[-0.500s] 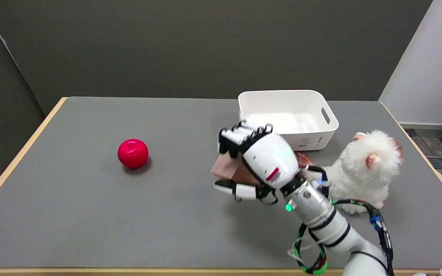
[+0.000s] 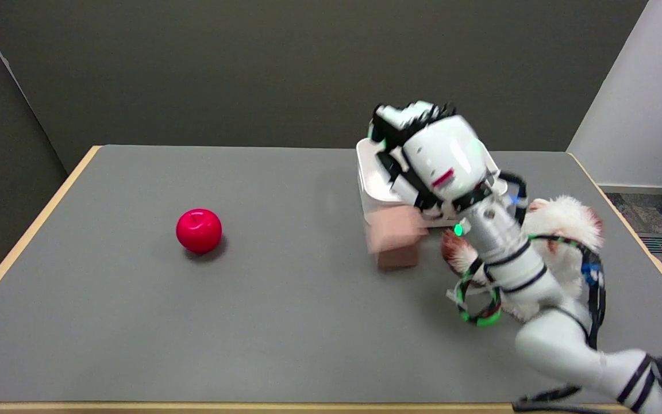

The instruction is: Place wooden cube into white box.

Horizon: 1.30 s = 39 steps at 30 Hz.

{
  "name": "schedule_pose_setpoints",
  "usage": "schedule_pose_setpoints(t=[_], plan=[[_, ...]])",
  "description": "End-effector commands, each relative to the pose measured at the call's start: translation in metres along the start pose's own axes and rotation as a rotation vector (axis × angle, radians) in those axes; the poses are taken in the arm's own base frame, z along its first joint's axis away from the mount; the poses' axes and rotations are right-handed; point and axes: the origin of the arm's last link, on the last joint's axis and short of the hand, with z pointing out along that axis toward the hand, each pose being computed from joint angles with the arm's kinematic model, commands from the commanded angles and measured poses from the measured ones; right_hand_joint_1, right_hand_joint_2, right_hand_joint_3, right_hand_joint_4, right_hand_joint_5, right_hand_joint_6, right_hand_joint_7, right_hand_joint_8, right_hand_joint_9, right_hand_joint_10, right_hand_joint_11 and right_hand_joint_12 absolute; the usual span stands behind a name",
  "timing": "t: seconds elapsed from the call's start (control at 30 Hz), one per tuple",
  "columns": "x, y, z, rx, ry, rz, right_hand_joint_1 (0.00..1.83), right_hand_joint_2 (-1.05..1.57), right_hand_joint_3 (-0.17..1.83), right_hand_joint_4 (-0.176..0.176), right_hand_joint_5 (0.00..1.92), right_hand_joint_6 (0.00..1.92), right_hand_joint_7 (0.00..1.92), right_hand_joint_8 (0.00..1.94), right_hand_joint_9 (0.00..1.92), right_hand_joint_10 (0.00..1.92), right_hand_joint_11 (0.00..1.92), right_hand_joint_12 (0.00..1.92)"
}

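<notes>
The wooden cube [image 2: 395, 237] shows as a blurred pinkish-brown block just in front of the near left corner of the white box [image 2: 372, 185], outside it. Whether it rests on the grey table or is still in the air I cannot tell. My right hand [image 2: 430, 154] is raised above the box's near side, covering most of the box. It holds nothing, and its fingers [image 2: 414, 114] point away toward the back wall. The cube lies below and slightly left of the hand, apart from it.
A white plush toy [image 2: 564, 224] sits right of the box, partly behind my forearm [image 2: 503, 253]. A red apple [image 2: 199, 230] stands far to the left. The table's wooden edge [image 2: 32, 230] runs along the left side.
The hand rose and swung right and back, from the table's middle to above the box. The cube left the hand and is now beside the box's near left corner.
</notes>
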Motion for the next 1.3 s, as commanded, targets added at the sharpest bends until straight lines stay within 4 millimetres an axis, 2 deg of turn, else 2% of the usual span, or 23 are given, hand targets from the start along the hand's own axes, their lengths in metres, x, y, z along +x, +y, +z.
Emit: schedule_pose_setpoints(t=[0.03,0.13,0.27,0.43,0.5,0.63,0.73,0.77,0.8,0.83,0.87,0.9,0.97,1.03,1.17,1.3], plan=[[-0.009,0.168,0.071,-0.325,-0.032,-0.148,1.2,1.13,0.27,-0.176,0.57,1.45,0.87,1.43,0.87,1.35,0.76,1.92],[-0.028,0.186,0.077,-0.359,-0.069,-0.077,1.2,1.13,0.27,-0.176,0.57,1.45,0.87,1.42,0.87,1.34,0.75,1.92],[-0.043,0.196,0.072,-0.372,-0.088,-0.025,1.2,1.13,0.27,-0.176,0.57,1.46,0.87,1.42,0.86,1.34,0.74,1.92],[-0.045,0.194,0.062,-0.362,-0.072,-0.02,1.2,1.12,0.28,-0.176,0.58,1.46,0.87,1.42,0.86,1.33,0.73,1.92],[-0.043,0.192,0.052,-0.35,-0.057,-0.005,1.2,1.11,0.29,-0.176,0.58,1.46,0.87,1.41,0.86,1.33,0.73,1.92],[-0.032,0.184,0.029,-0.344,-0.019,0.142,1.2,1.12,0.3,-0.17,0.58,1.46,0.87,1.42,0.86,1.33,0.74,1.92],[-0.014,0.172,0.019,-0.329,0.02,0.221,1.18,1.15,0.25,-0.174,0.64,1.47,0.74,1.48,0.83,1.38,0.7,1.92],[-0.009,0.165,0.015,-0.32,0.032,0.248,1.23,1.09,0.33,-0.141,0.62,1.38,0.75,1.45,0.82,1.4,0.67,1.92],[-0.005,0.158,0.012,-0.314,0.041,0.274,1.31,0.96,0.5,-0.076,0.55,1.21,0.83,1.38,0.81,1.39,0.64,1.92],[-0.002,0.152,0.01,-0.31,0.048,0.297,1.35,0.9,0.55,-0.055,0.51,1.11,0.86,1.34,0.8,1.39,0.6,1.92],[0.0,0.145,0.007,-0.307,0.054,0.328,1.34,0.92,0.52,-0.074,0.51,1.05,0.86,1.33,0.78,1.38,0.54,1.92],[0.0,0.138,0.004,-0.31,0.059,0.365,1.24,0.88,0.61,-0.08,0.5,1.01,0.85,1.28,0.78,1.39,0.52,1.92],[0.006,0.119,0.005,-0.302,0.084,0.458,0.92,0.74,0.92,-0.079,0.48,0.97,0.81,1.16,0.77,1.4,0.51,1.92],[0.013,0.102,0.007,-0.28,0.111,0.528,0.89,0.74,0.92,-0.094,0.45,0.89,0.79,1.13,0.75,1.4,0.49,1.92],[0.027,0.082,0.008,-0.243,0.177,0.586,0.85,0.75,0.91,-0.108,0.41,0.79,0.75,1.08,0.74,1.4,0.46,1.92],[0.045,0.06,0.007,-0.185,0.281,0.645,0.69,0.75,0.9,-0.106,0.33,0.62,0.66,0.93,0.65,1.35,0.46,1.9]])
